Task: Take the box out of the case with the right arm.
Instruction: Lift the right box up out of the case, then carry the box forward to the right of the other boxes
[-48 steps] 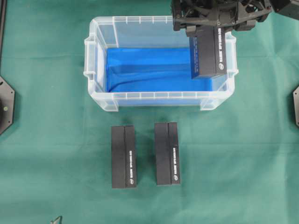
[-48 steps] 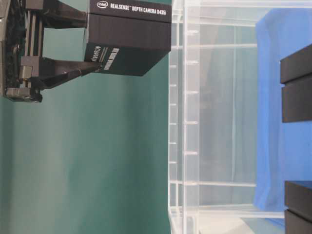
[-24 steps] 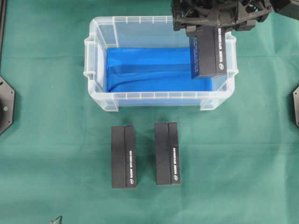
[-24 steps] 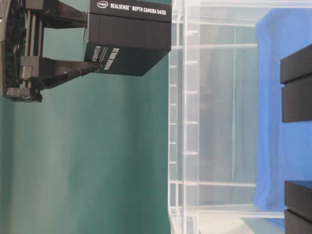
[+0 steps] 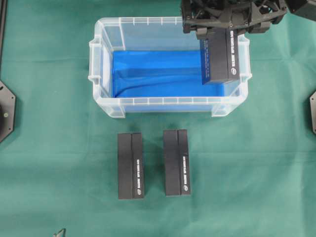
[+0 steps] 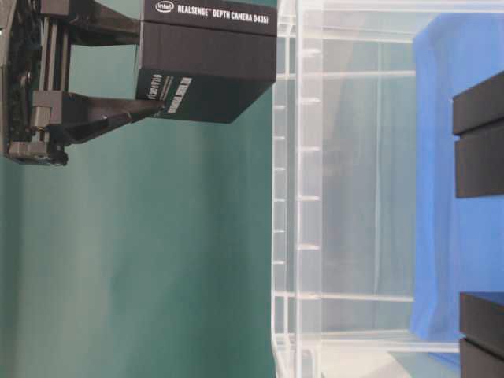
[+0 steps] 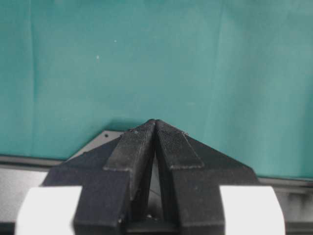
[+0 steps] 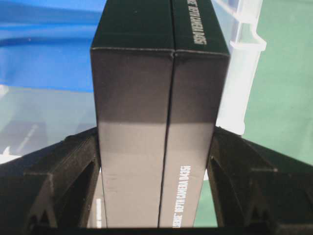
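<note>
Right claw [image 8: 156, 161] clamped on box [image 5: 220, 57], which I hold clear above case [image 5: 106, 94] at its right end, for carrying out.

A robotics lab bench is indicated: the whole work surface is covered by a wrinkled green cloth [image 5: 256, 173], with black octagonal arm base plates [image 5: 6, 111] bolted at its left and right edges. A staged setup is suggested by the large clear plastic tub with blue floor lining [image 5: 106, 64] and two identical black rectangular cardboard boxes [image 5: 131, 165] laid parallel in front of it, a third [image 6: 209, 67] seen printed "Intel RealSense Depth Camera D435". Black 3D-printed lattice gripper fingers [image 8: 58, 191] are seen at wrist-camera level, nothing domestic being shown.
</note>
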Controlling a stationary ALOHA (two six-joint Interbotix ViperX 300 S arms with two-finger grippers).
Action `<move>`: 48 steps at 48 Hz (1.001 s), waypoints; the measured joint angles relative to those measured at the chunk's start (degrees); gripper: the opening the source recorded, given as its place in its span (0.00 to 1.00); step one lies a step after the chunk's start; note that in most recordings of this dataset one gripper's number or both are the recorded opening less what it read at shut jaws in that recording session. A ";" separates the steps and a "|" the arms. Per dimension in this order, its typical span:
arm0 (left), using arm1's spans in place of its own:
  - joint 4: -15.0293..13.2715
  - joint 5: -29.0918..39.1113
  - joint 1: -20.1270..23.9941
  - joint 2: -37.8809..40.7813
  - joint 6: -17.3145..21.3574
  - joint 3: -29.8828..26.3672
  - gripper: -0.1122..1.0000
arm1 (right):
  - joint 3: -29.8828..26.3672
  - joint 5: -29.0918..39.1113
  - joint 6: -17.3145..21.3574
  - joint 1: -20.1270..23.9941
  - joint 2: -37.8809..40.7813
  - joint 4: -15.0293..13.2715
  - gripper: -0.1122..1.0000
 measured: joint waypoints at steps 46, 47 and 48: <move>0.00 0.00 0.00 0.00 0.00 0.00 0.10 | 0.00 3.16 15.21 18.46 -1.05 -0.18 0.68; 0.00 0.00 0.00 0.09 0.00 0.09 0.10 | 0.00 3.25 15.73 18.98 -1.05 -0.18 0.68; -0.09 0.00 0.00 0.00 0.00 0.00 0.10 | 0.00 3.25 16.44 19.69 -1.05 -0.09 0.68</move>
